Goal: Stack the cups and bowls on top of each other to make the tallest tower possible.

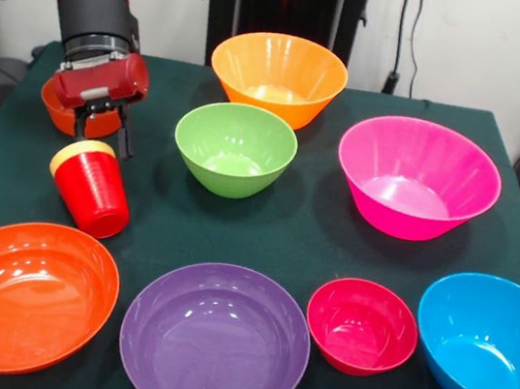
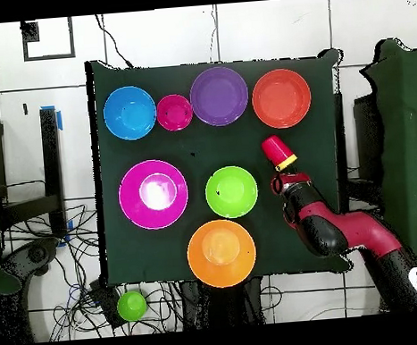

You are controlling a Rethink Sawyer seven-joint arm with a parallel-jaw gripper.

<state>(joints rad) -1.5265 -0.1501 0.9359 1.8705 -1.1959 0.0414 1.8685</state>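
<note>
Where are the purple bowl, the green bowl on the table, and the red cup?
purple bowl (image 1: 214,342), front view, inner floor.
green bowl (image 1: 234,149), front view, inner wall.
red cup (image 1: 96,192), front view, ribbed side wall.

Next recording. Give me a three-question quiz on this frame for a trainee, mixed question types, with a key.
1. True or false: some bowls are already stacked on each other.
2. Which bowl sits between the purple bowl and the blue bowl? A green, B crimson, C magenta.
3. What is nested in the mouth of the tilted red cup?
Key: 1 false; 2 B, the crimson bowl; 3 the yellow cup.
</note>
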